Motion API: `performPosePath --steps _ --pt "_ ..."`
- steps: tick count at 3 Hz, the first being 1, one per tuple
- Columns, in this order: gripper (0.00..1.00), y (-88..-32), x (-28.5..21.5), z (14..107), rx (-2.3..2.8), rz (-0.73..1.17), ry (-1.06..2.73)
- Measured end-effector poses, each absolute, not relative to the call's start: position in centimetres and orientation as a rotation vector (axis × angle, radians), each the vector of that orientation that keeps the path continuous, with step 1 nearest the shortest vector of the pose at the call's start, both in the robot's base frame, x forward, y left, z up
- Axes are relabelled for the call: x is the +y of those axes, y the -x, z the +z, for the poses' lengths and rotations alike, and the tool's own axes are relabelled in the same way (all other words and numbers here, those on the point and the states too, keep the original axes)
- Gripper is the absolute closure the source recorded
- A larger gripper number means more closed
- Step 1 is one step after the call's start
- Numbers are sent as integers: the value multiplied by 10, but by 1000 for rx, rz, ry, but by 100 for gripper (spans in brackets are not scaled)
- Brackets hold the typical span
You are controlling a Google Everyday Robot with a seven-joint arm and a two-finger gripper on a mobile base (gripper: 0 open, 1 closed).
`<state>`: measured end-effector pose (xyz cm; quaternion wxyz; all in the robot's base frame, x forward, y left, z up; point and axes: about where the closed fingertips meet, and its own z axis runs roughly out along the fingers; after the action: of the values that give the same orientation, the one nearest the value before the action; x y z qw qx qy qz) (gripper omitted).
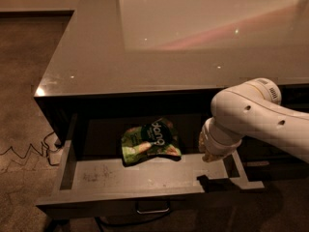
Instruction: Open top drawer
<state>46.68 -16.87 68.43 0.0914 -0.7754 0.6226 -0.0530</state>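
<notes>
A wide, glossy grey tabletop [145, 57] tops a dark cabinet, seen from above and in front. Just beneath the tabletop, the top drawer [111, 177] stands pulled well out toward the viewer, showing its grey floor and walls. A white robot arm [260, 115] reaches in from the right and bends down over the drawer's right end. A green snack bag [150, 139] lies on the drawer floor near the back, about midway across. The claw [211, 154] hangs at the arm's tip, inside the drawer's right part; it is about a third open and closing, but whether it holds anything cannot be told. A small metal loop handle [153, 208] sits at the centre of the drawer front. A thin cable [24, 151] lies on the floor left of the drawer.
</notes>
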Motion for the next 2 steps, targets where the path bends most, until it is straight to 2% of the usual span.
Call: performPosePath --steps 1,2 --pt "87 -473 -171 665 1898 -129 2284" --pt "100 -472 -163 644 1938 -120 2324"
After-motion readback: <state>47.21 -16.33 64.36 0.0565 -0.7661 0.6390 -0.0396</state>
